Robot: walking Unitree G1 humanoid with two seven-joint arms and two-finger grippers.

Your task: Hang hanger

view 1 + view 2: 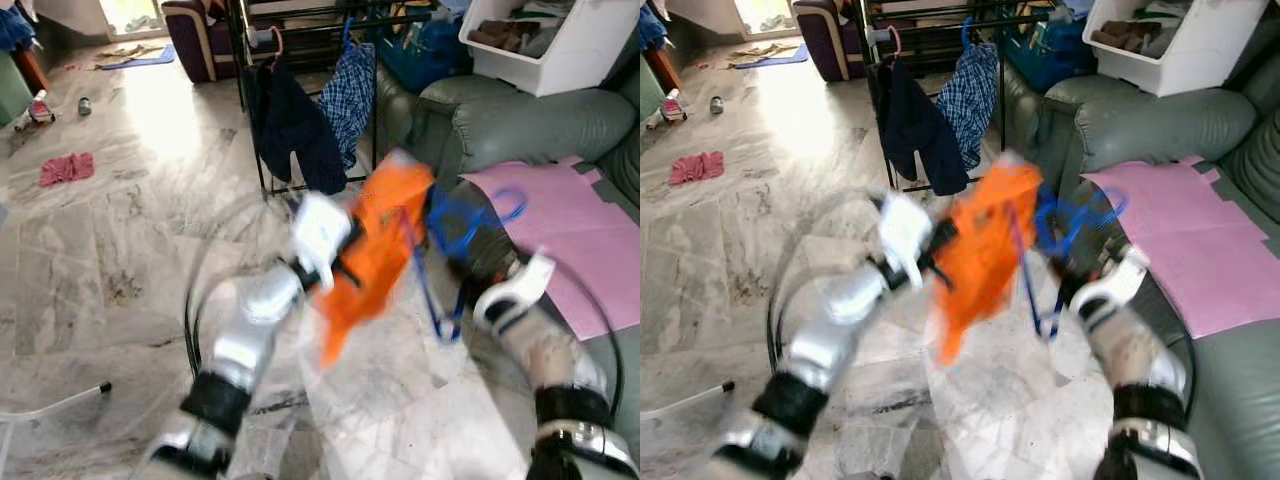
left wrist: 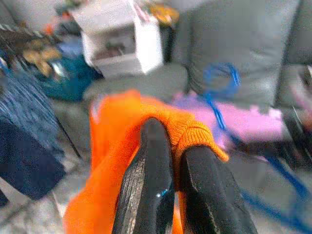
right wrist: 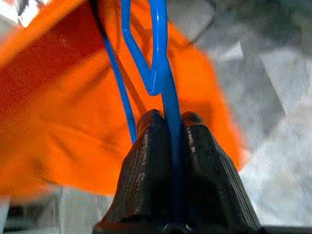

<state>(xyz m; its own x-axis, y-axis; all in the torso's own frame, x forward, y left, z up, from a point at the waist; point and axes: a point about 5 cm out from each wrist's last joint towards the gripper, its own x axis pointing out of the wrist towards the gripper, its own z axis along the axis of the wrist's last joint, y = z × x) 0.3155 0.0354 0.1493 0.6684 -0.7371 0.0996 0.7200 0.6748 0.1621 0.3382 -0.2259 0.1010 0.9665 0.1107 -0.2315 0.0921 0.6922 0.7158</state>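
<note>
The hanger (image 3: 163, 83), thin blue plastic, is up in front of us between both arms, our right claw (image 3: 168, 122) clamped on its bar and our left claw (image 2: 170, 146) pinching the orange cloth (image 1: 375, 250) beside it. We judge it light, springy and slippery; the cloth is soft, so we hold near the hook for the rack (image 1: 300, 30).

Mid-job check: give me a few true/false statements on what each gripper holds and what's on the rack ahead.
1. The left gripper is shut on the orange garment. True.
2. The right gripper is open and empty. False: it is shut on the blue hanger.
3. The drying rack already carries a dark garment and a checked garment. True.
4. The orange garment hangs on the rack. False: it is held above the floor, short of the rack.
</note>
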